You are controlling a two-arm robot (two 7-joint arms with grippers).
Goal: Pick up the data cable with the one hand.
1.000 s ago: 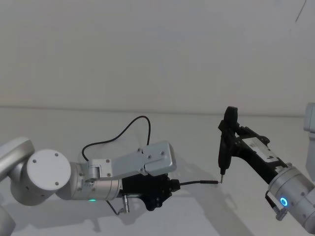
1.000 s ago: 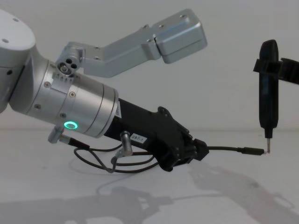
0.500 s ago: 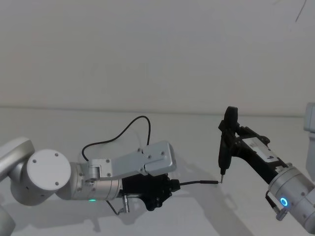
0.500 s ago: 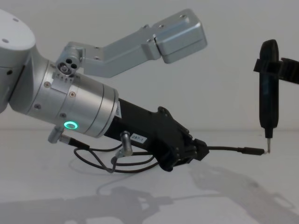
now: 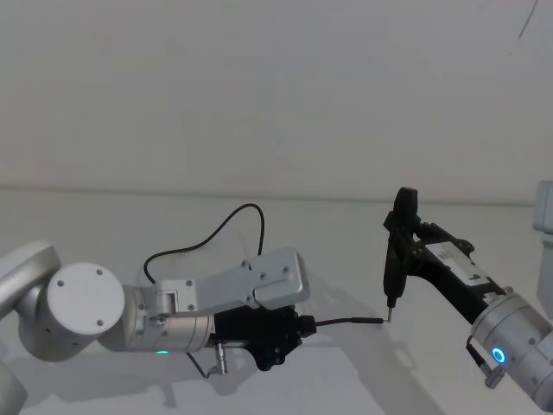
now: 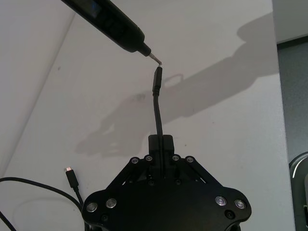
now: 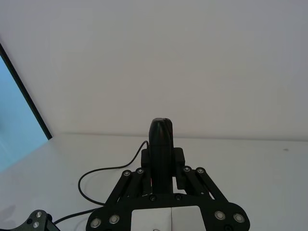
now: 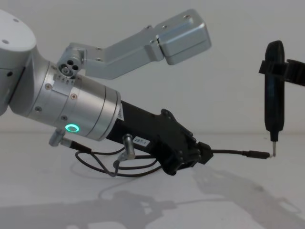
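A: Where's the data cable (image 5: 235, 218) vs the grippers?

B: I've got the left gripper (image 5: 296, 328) clamped on it near one end. The jaws are closed narrow round the cord, best seen in the left wrist view. A short stub runs out from the fingertips toward 3 o'clock in the head view, nearly level and off the table (image 8: 228, 205) in the chest view. The plug tip (image 8: 258, 154) points straight at the right arm.

A: And the rest of it?

B: It loops back behind the left gripper, up toward 11 o'clock, then round to the wrist. The other plug (image 6: 72, 176) lies on the table, near the gripper body.

A: R gripper?

B: The right gripper (image 7: 162, 159) is closed on the upright black tool (image 5: 397, 246). Its thin metal tip (image 8: 273, 153) hangs right at the plug end. Touching or just apart, I can't tell, prob a hair's gap.

A: So what does the move turn on?

B: The cable's long axis runs 9 to 3, L to R. The left arm already has hold of it. I reckon a lift has to go straight up, else the plug swings into that tip.
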